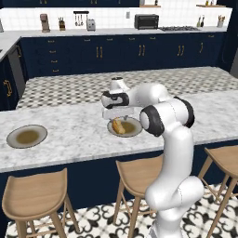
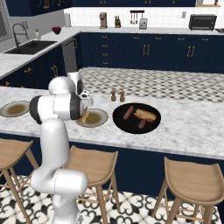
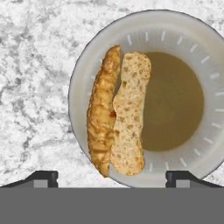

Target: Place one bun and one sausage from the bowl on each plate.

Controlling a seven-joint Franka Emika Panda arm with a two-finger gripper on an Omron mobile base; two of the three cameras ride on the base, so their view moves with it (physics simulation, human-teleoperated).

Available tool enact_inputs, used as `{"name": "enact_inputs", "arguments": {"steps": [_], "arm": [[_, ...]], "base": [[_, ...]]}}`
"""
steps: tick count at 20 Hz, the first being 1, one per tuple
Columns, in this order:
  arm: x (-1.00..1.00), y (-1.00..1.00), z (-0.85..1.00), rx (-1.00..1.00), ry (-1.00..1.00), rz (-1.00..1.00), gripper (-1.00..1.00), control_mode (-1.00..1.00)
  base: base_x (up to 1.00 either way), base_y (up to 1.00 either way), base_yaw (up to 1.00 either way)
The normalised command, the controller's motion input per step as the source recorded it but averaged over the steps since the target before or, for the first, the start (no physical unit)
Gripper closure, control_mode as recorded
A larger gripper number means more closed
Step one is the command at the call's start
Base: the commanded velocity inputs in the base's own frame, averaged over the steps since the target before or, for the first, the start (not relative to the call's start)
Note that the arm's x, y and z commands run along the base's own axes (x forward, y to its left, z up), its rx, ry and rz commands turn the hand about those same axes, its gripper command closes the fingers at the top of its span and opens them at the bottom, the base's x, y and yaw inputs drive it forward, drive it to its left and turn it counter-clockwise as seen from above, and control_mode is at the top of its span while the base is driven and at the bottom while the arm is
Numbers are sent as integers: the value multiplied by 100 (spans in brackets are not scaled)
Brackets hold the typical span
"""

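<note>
While the bun [image 3: 117, 111] lies split open on the left side of the near plate [image 3: 192, 144], its crusty half and its pale crumb half sit side by side, overlapping the grey rim and the edge of the brownish centre. No sausage lies beside it on that plate. Right above it hangs the gripper [image 3: 111, 177], its two dark fingertips [image 3: 43, 177] spread wide, one on each side of the bun's near end, holding nothing.

From the right base camera, the same plate [image 2: 99, 119] sits on the marble counter just left of the black bowl [image 2: 127, 124], which holds two sausages [image 2: 128, 112] and another bun [image 2: 145, 115]. Two small shakers [image 2: 117, 96] stand just beyond the bowl's far rim.

Well apart to the left along the counter lies the second plate [image 1: 14, 139], with nothing on it. Three wooden stools [image 1: 35, 193] stand along the counter's near side.
</note>
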Motion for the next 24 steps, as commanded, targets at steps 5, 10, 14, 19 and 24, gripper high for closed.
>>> {"name": "enact_inputs", "arguments": {"steps": [5,10,14,19,24], "arm": [[-8,-69,59,0,0,-12,-100,-100],[0,-99,6,0,0,-14,-100,-100],[6,-85,20,0,1,-13,-100,-100],[8,-83,12,4,3,-13,-100,-100],[16,-80,-17,9,0,-6,-100,-100]], "base": [[0,0,0],[0,0,0],[0,0,0],[0,0,0],[0,0,0]]}}
